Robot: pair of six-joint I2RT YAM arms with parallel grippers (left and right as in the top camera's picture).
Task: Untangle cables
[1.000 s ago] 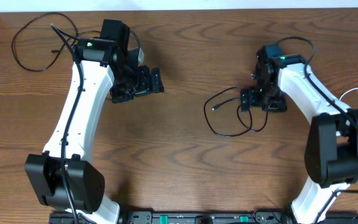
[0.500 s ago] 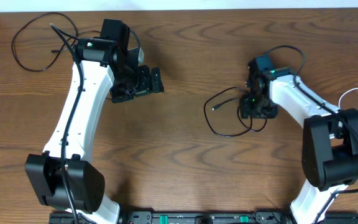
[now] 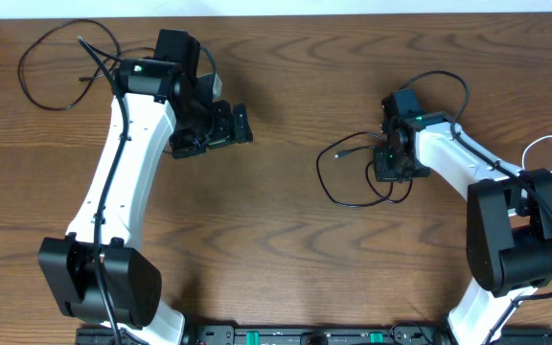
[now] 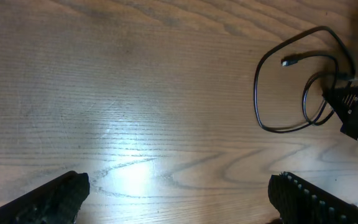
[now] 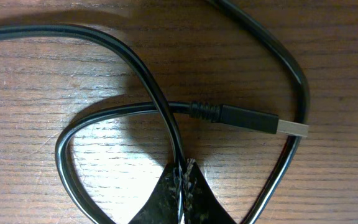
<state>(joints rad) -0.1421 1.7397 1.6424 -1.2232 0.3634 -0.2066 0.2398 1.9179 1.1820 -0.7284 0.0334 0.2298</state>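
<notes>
Right end effector (image 5: 184,173) clamped on thin black cable (image 5: 241,117), apparently one strand, left end effector (image 4: 182,194) spread apart over wooden table (image 3: 286,259)

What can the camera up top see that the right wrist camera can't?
Only the overhead view shows both whole arms, the open left gripper, another black cable on the far left and a white cable at the right edge. Only the right wrist view shows the plug up close, with its shiny metal tip. Both show the right gripper shut on the looped black cable.
</notes>
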